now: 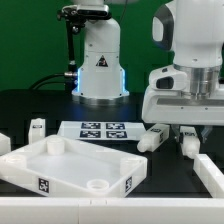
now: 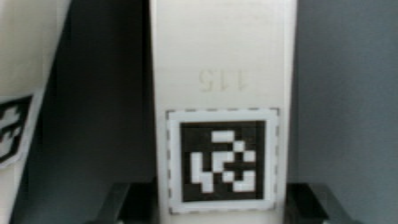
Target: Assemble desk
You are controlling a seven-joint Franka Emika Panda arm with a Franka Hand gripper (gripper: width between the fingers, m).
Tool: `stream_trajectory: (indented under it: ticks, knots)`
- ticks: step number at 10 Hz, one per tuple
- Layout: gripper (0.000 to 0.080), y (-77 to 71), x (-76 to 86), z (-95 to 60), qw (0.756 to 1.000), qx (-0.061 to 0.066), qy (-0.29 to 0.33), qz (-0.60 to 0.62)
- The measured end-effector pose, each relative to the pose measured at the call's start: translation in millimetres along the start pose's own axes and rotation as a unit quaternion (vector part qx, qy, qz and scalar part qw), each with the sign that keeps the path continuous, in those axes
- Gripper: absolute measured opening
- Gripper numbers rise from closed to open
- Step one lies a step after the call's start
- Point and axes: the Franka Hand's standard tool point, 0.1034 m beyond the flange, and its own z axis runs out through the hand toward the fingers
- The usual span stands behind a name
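Note:
The desk top (image 1: 70, 165) lies flat at the front of the exterior view's left, white, with a raised rim, round corner sockets and tags on its side. My gripper (image 1: 188, 133) hangs low over the table on the exterior view's right. It is shut on a short square white leg (image 1: 188, 146). In the wrist view that leg (image 2: 217, 90) runs lengthwise between the dark fingers (image 2: 128, 205), its black-and-white tag facing the camera, and the gripper (image 2: 217, 207) holds it by its sides. Whether the leg rests on the table or is just off it, I cannot tell.
A second leg (image 1: 152, 138) lies just beside the gripper toward the desk top; its tagged face (image 2: 22, 110) shows in the wrist view. Two more legs (image 1: 37, 128) (image 1: 5, 143) lie behind the top. The marker board (image 1: 103, 130) lies mid-table before the robot base (image 1: 100, 70). White rails (image 1: 212, 175) border the front and right.

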Motion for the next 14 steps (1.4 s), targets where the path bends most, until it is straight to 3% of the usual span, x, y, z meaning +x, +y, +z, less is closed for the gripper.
stream_trajectory:
  ticks: [2,3,4,6,8,10,11,14]
  knots:
    - [0.0286,1.1,0.6,-0.1,1.0,0.0,0.0,0.0]
    - [0.048,1.0,0.6,-0.1,1.0,0.0,0.0,0.0]
    - [0.061,0.5,-0.1,-2.9,1.0,-0.001,-0.002,-0.001]
    - [0.0638,3.7,4.7,-38.0,1.0,0.006,-0.004,-0.027]
    - [0.0647,26.2,30.3,-78.6,0.998,0.018,0.004,-0.064]
    - [0.0649,65.8,63.9,-82.9,0.991,0.022,0.018,-0.131]
    - [0.0649,73.2,72.9,-79.3,0.99,0.022,0.018,-0.136]
    - [0.0649,72.0,72.7,-78.4,0.991,0.022,0.017,-0.134]
